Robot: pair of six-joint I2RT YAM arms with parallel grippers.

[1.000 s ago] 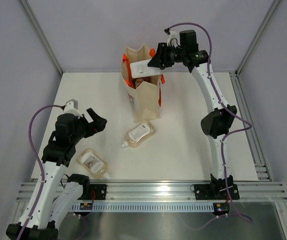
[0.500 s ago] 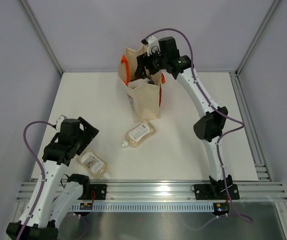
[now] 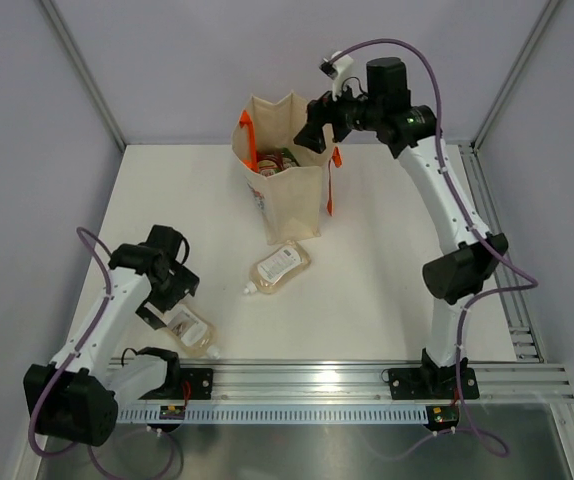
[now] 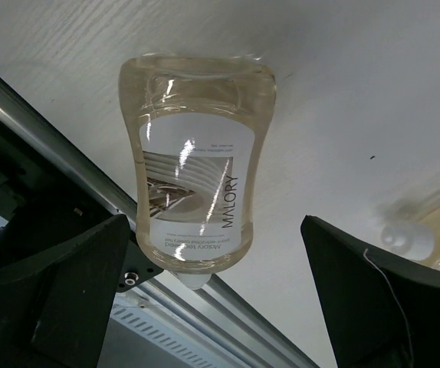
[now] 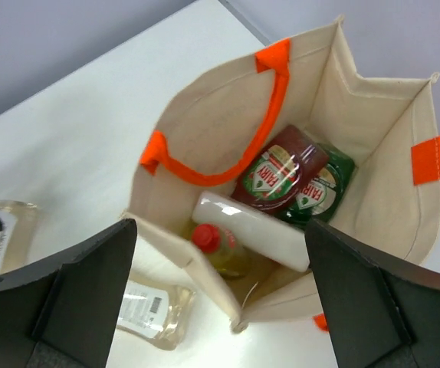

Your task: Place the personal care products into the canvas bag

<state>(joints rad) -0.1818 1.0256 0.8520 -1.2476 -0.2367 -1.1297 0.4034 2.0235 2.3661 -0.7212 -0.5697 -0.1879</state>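
The canvas bag (image 3: 292, 205) stands upright at the back of the table. My right gripper (image 3: 317, 122) hovers open above its mouth, holding nothing. In the right wrist view (image 5: 220, 226) the bag (image 5: 373, 84) holds a red bottle (image 5: 277, 172), a green one (image 5: 326, 192), a pale squarish one (image 5: 251, 230) and an olive-yellow one with a red cap (image 5: 216, 247). Two peach bottles lie on the table, one just in front of the bag (image 3: 279, 266) and one near the front edge (image 3: 189, 328). My left gripper (image 3: 167, 290) is open above that near bottle (image 4: 197, 176), its fingers (image 4: 67, 284) on either side.
An aluminium rail (image 3: 307, 378) runs along the table's front edge, right beside the near bottle's cap. The bag's orange handles (image 5: 270, 115) hang inside and over its rim. The other peach bottle (image 4: 431, 234) shows at the right edge of the left wrist view.
My right gripper opened over the bag and let the squarish bottle drop inside, then drew back to the right. My left arm swung down and in over the near peach bottle.
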